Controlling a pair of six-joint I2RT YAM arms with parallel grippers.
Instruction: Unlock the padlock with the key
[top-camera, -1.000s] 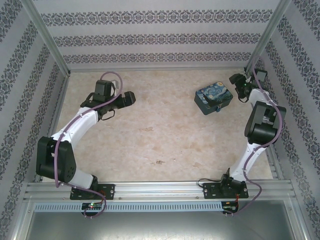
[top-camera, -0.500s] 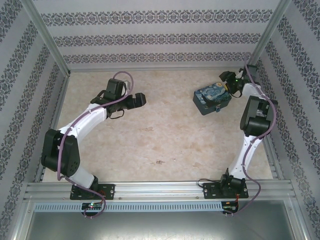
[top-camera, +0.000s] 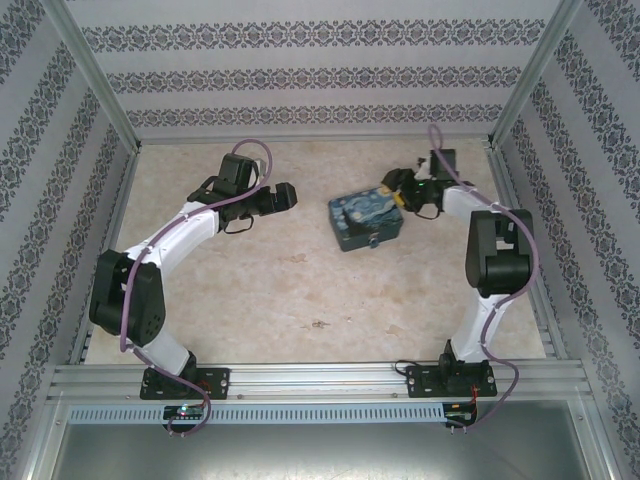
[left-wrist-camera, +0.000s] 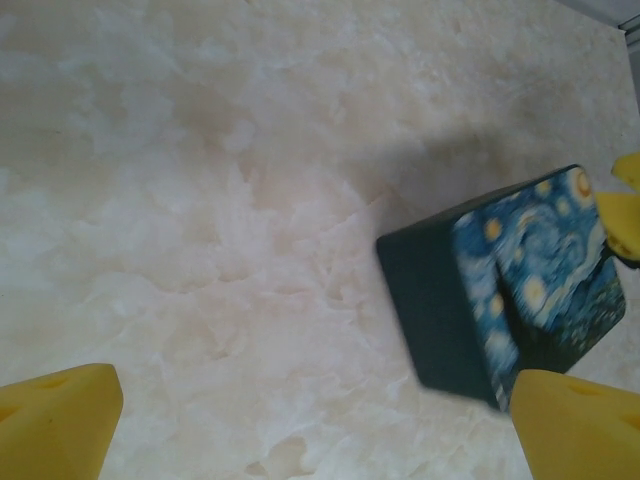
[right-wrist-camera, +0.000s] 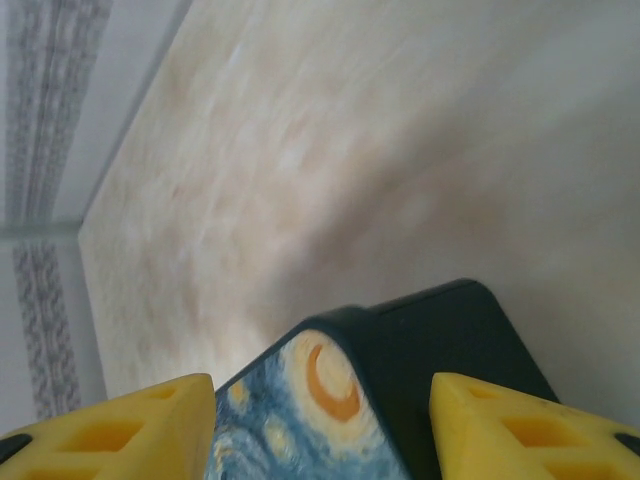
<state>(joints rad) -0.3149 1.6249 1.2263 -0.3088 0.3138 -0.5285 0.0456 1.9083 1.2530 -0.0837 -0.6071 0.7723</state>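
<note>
A blue-and-yellow painted box (top-camera: 366, 220) lies on the marble table, right of centre. My right gripper (top-camera: 394, 192) is at its far right corner; in the right wrist view that gripper (right-wrist-camera: 320, 388) has the box's corner (right-wrist-camera: 400, 380) between its yellow fingers (right-wrist-camera: 520, 425), shut on it. A small pale fitting (top-camera: 375, 240) sits on the box's near side, too small to tell whether it is the padlock. The key is out of view. My left gripper (top-camera: 290, 195) is open, left of the box, jaws wide over bare table (left-wrist-camera: 315, 440). The box (left-wrist-camera: 500, 290) lies ahead to its right.
The table (top-camera: 300, 290) is boxed in by patterned walls on three sides, with aluminium posts (top-camera: 95, 85) at the back corners. A metal rail (top-camera: 320, 380) carrying both arm bases runs along the near edge. A right-gripper fingertip (left-wrist-camera: 620, 205) shows behind the box.
The right gripper has closed in on the box and moved it left and a little nearer, toward the table's middle. The left arm has reached further right, its jaws staying open.
</note>
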